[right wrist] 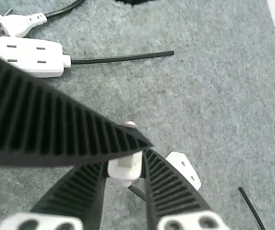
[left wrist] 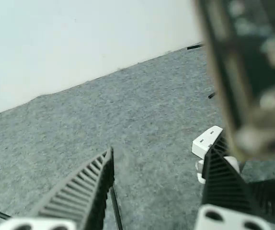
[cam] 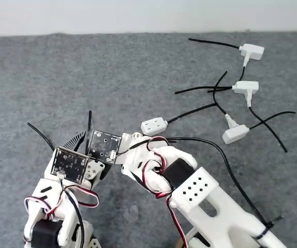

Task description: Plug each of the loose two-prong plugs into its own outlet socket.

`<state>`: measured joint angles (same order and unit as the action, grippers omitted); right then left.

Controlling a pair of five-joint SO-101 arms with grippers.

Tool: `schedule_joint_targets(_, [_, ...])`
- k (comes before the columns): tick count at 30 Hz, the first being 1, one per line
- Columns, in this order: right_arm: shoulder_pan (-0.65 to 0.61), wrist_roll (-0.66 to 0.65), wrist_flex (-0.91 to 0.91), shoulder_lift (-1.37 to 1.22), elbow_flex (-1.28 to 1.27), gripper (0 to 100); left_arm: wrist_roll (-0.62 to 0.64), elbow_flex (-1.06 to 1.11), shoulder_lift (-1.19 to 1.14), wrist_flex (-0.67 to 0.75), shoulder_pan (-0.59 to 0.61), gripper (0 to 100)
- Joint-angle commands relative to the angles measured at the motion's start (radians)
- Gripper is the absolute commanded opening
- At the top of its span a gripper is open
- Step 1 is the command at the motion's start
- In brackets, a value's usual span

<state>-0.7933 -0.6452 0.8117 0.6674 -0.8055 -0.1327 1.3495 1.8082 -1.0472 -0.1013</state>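
Right gripper [right wrist: 125, 163] is pinching a white plug [right wrist: 124, 171] just beside a socket [right wrist: 184, 168] (slotted face showing); left gripper [left wrist: 160, 153] is gaping wide, holding nothing

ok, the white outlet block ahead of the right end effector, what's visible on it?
The outlet block is a white rounded rectangle, apparently plastic, lying flat, face up on the grey mat. Four slots in two pairs show, all empty. A black cord leaves one end and stops loose on the mat. A white plug lies close beside it; nothing grips it.
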Motion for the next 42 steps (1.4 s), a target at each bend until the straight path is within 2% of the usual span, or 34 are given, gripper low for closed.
schedule_joint_targets(1, [-0.007,-0.011,0.004,0.027,0.006,1.0,0.009,-0.082,0.012,-0.035,-0.008,30])
schedule_joint_targets(14, [-0.007,-0.011,0.002,0.027,0.006,1.0,0.011,-0.104,0.012,-0.054,-0.017,30])
schedule_joint_targets(21, [-0.007,-0.011,0.002,0.027,0.006,1.0,0.011,-0.162,0.012,-0.112,-0.018,30])
schedule_joint_targets(27, [-0.007,-0.009,0.007,0.027,0.006,1.0,0.011,-0.128,0.012,-0.11,-0.109,30])
schedule_joint_targets(40, [-0.007,-0.006,0.008,0.039,-0.009,1.0,0.005,-0.071,0.012,-0.08,-0.104,30])
schedule_joint_targets(42, [-0.007,-0.006,0.008,0.039,-0.009,1.0,0.003,-0.058,0.012,-0.066,-0.069,30])
